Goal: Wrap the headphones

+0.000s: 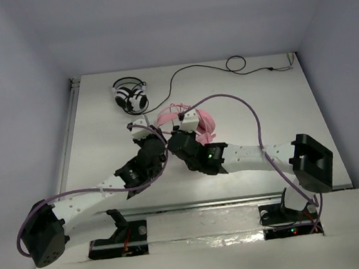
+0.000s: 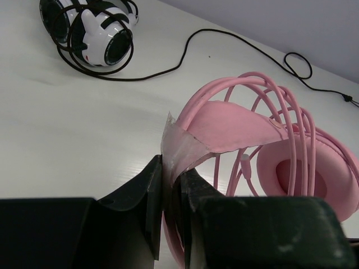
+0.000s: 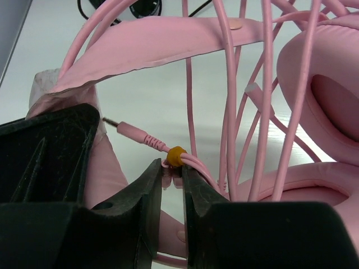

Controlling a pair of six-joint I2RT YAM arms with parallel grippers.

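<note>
The pink over-ear headphones [image 1: 188, 122] with round padded earcups are held up above mid-bench, toward its far side. Their flat pink headband [image 2: 224, 126] arches upward, its middle, with a peeling clear wrap, clamped in the left pincer [image 2: 171, 168]. The long thin pink cable [image 2: 295, 145] runs in several loops over headband and earcup [image 3: 331, 61]. Its metal-tipped plug [image 3: 134, 134], ringed by a yellow band, juts from the right pincer [image 3: 175, 168], which grips the cable just behind it.
</note>
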